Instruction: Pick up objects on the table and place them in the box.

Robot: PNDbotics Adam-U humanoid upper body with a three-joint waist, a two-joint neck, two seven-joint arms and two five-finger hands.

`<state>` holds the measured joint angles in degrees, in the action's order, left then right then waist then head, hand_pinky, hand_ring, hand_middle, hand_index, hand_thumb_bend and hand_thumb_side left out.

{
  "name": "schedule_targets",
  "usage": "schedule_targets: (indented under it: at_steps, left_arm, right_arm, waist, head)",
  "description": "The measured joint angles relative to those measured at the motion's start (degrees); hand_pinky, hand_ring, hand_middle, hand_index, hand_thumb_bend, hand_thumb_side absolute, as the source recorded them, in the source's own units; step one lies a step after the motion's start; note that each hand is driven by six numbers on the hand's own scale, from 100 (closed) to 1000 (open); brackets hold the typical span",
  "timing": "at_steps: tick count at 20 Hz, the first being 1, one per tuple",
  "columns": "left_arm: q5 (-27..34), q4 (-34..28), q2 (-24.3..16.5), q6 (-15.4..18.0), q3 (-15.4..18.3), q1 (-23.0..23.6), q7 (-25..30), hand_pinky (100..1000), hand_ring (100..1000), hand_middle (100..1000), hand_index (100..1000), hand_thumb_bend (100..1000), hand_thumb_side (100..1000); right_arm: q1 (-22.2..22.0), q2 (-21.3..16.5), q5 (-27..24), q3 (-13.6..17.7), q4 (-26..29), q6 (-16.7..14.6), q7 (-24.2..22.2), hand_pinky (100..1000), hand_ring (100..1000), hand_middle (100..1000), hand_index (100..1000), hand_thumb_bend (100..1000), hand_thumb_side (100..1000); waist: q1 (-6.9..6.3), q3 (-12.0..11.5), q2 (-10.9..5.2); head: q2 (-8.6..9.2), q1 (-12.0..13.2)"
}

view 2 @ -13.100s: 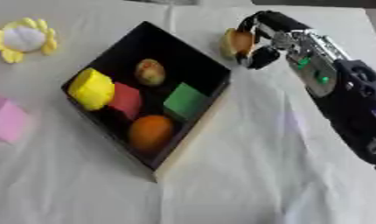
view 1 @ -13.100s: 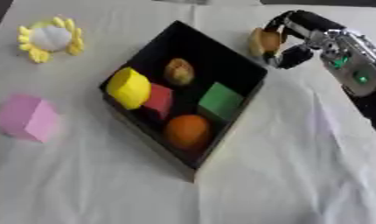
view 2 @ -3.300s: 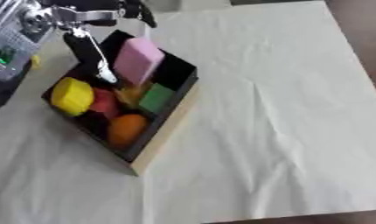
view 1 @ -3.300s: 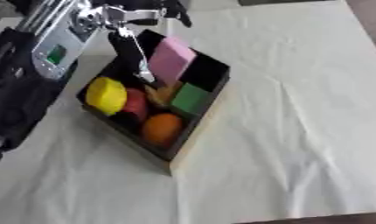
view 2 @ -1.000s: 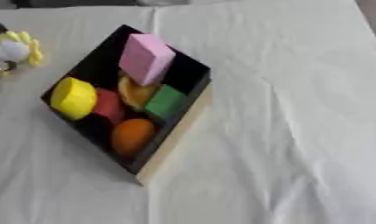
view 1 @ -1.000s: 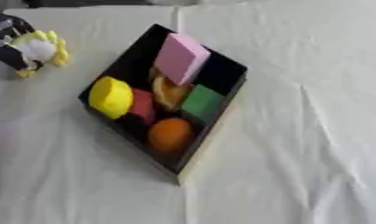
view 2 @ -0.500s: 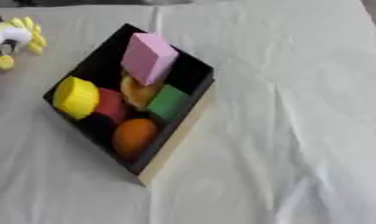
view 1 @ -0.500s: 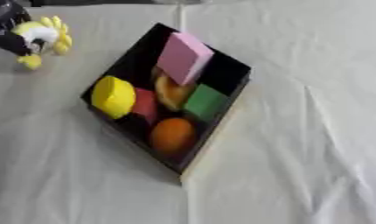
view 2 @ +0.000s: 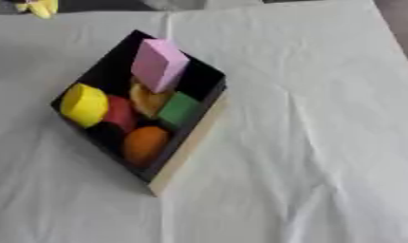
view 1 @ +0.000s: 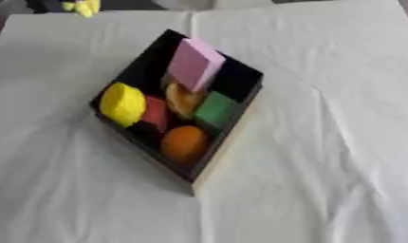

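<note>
Where frame cuts off, yellow thing (view 1: 81,6) half-seen — fingers' state untellable, box (view 1: 240,80) full.

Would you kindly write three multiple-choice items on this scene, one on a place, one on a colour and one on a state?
1. Where is the yellow flower-shaped thing?
A. at the far left edge of the view
B. inside the box
C. on the cloth right of the box

2. What colour is the cube in the box?
A. blue
B. green
C. white

3. How does the pink block sit?
A. flat on the cloth
B. tilted, sticking up above the box rim
C. buried under the orange ball

Answers:
1 A: the yellow thing shows at the top left.
2 B: the cube in the box is green.
3 B: the pink block leans above the rim.
</note>
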<state>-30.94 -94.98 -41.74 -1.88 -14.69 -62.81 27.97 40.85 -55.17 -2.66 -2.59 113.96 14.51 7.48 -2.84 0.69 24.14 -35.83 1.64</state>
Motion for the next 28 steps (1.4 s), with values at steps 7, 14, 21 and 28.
schedule_targets:
  at_steps: [7, 14, 21, 28]
  left_arm:
    - [7.70, -10.34, 0.03, -4.06, -6.60, 1.39, 6.08, 662, 499, 391, 485, 211, 100]
    - [12.13, -15.79, -1.71, -6.96, -9.72, 3.37, 8.73, 712, 562, 482, 585, 287, 100]
    - [6.63, -11.91, 0.32, -8.48, -13.81, 4.21, 8.92, 734, 623, 560, 725, 380, 100]
    - [2.12, -7.43, 1.98, -4.38, -14.72, 5.40, 7.16, 927, 925, 889, 937, 679, 489]
  right_arm:
    - [1.07, 0.62, 0.00, -0.52, 0.00, 0.11, -0.79, 816, 736, 687, 711, 100, 297]
    - [2.00, 1.37, 0.00, -0.85, 0.00, 0.40, -1.12, 815, 733, 686, 709, 100, 302]
    - [2.20, 2.05, 0.00, -1.07, 0.00, 0.58, -1.31, 814, 732, 688, 708, 100, 307]
    - [2.19, 2.13, 0.00, -1.12, 0.00, 0.64, -1.30, 814, 732, 688, 708, 100, 305]
  waist:
    - [0.00, -0.02, -1.01]
    - [0.00, -0.35, -1.31]
    - [0.00, 0.05, -1.58]
    - [0.02, -0.05, -1.58]
  head:
    - [-0.72, -1.45]
    - [-1.70, -2.34]
    - [-1.99, -2.26]
    - [-2.78, -3.17]
